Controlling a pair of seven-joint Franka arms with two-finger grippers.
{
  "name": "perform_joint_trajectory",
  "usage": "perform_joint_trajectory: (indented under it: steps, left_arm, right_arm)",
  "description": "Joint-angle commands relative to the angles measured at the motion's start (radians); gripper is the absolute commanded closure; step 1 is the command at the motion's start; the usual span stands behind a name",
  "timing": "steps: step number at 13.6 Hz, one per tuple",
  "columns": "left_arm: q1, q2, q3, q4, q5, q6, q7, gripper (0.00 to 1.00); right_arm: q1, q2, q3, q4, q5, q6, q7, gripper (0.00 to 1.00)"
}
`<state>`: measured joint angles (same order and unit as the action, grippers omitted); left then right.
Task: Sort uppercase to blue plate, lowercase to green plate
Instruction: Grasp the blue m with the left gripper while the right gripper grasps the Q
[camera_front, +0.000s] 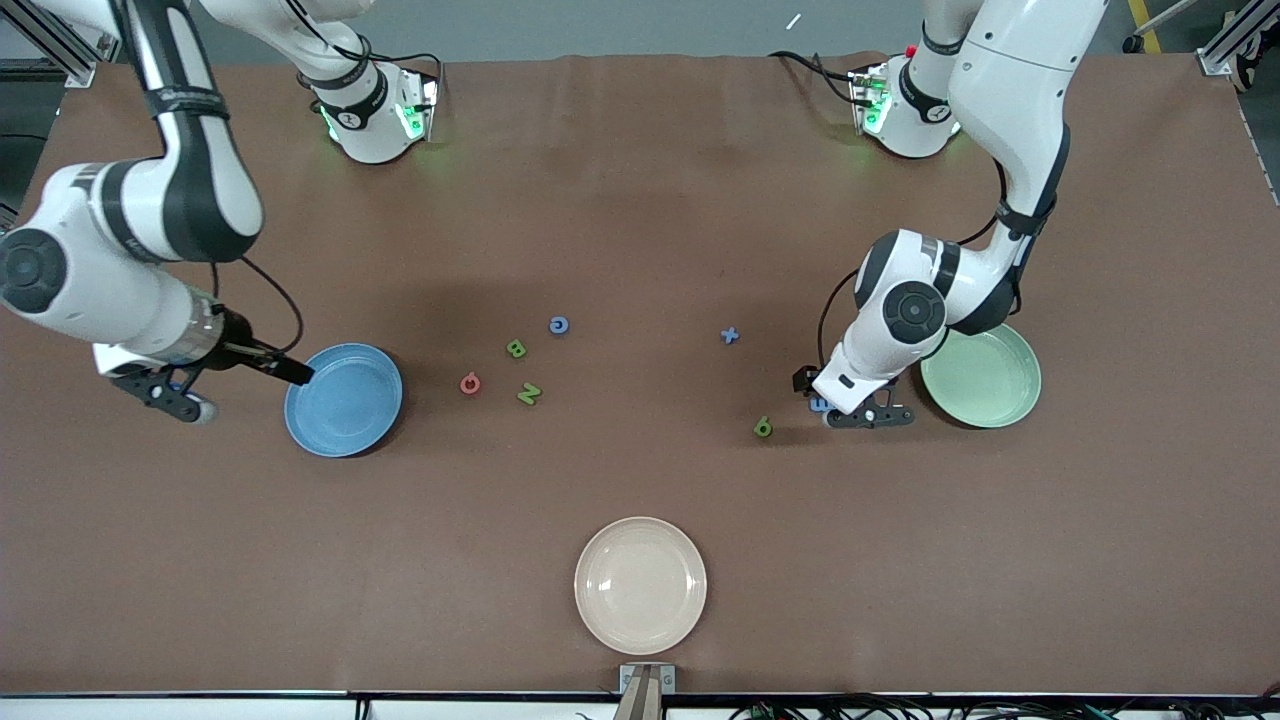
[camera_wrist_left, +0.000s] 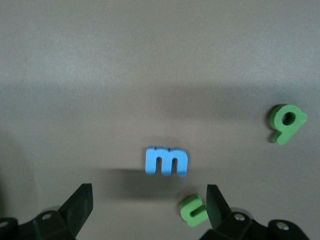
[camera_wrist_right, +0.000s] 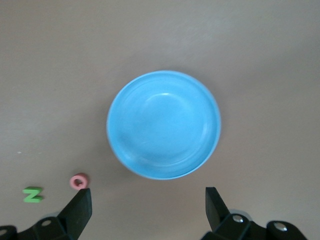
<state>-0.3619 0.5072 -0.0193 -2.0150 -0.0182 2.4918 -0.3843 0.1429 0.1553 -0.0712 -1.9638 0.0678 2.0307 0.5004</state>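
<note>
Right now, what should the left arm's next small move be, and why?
Probably lower the left pincer onto the small blue foam letter m. Its fingers stand open just over that lowercase letter, which lies on the table beside the pale green plate, not yet in it.

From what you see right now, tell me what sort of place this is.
Probably a robotics lab test bench: two arms bolted to a brown-covered table, cables and metal framing at its edges, and only plates and foam letters laid out, like the blue plate and green N.

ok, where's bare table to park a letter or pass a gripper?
Free: the wide strip between cream plate and the letters; the table between C and the bases. Crowded: around B, N, and around m, u under the left gripper.
</note>
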Motion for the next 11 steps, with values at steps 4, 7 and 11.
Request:
perform_joint_trajectory:
  steps: [4, 7, 11]
  left_arm:
    - [0.0, 0.085, 0.001, 0.096, 0.012, 0.002, 0.012, 0.02]
    - [-0.002, 0.094, 0.002, 0.095, 0.012, 0.002, 0.01, 0.1]
    - [-0.003, 0.094, 0.002, 0.088, 0.012, 0.002, 0.009, 0.21]
  right_arm:
    - [0.147, 0.016, -0.004, -0.133, 0.012, 0.229, 0.058, 0.0]
    - [0.205, 0.093, -0.001, -0.13, 0.013, 0.331, 0.061, 0.0]
    - [0.242, 0.19, -0.001, -0.119, 0.013, 0.472, 0.056, 0.0]
